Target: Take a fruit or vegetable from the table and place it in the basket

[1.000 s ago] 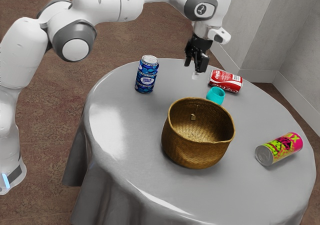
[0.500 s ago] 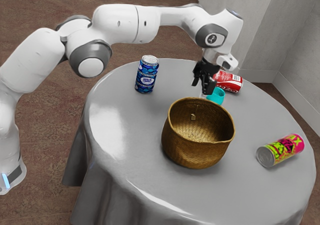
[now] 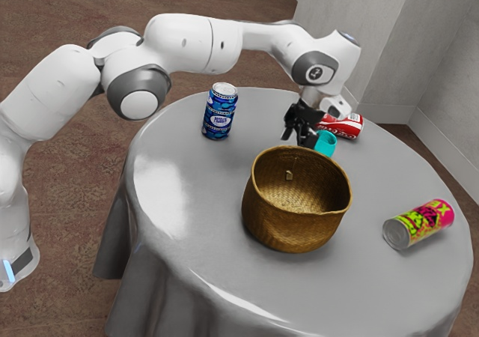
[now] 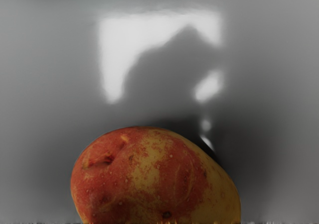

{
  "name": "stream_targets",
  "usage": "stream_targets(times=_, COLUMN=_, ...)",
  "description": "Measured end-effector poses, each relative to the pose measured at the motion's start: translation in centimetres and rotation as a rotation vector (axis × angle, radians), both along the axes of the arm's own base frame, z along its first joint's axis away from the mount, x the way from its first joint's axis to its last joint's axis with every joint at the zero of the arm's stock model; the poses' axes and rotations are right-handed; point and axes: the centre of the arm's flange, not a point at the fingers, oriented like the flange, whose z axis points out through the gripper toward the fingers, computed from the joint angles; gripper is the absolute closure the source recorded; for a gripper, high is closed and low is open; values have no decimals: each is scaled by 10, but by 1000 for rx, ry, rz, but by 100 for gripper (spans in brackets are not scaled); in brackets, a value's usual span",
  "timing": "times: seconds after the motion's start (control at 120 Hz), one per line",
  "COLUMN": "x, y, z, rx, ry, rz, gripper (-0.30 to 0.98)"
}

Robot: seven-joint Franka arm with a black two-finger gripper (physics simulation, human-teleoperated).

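**Your gripper is open, and the fruit or vegetable is under your hand**

Your gripper (image 3: pixel 299 138) is low over the table (image 3: pixel 168 183), just behind the basket (image 3: pixel 296 225) as the exterior view shows it. Its two fingers are spread, with a gap between them. They are not pinching anything that you can see.

The fruit or vegetable (image 4: pixel 154 179) is big in the wrist view, right by your hand. It is red and yellow, round and a bit long, with little spots and a small dent. Gray table top is all around the part you can see, with a dark shadow next to it and some bright shiny patches. You cannot tell if the fingers touch it.

The basket is brown and woven. It stands upright with its wide mouth up, and a little tag (image 3: pixel 289 175) is on its inside wall.

Near your gripper, on the exterior view's right, is a small blue-green cup (image 3: pixel 326 143). A red can (image 3: pixel 348 125) lies on its side behind the cup, partly hidden by your hand. A blue can (image 3: pixel 219 114) stands up on the exterior view's left. A yellow and pink can (image 3: pixel 419 224) lies on its side on the exterior view's right, well apart from your gripper.
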Motion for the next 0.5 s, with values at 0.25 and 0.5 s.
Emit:
stream_targets(times=0.25, x=-5, y=3, z=-24, rx=-6, ry=45, rz=8, gripper=0)
stream_targets(times=0.5, x=-6, y=5, z=-37, rx=-7, ry=50, rz=11, gripper=0)
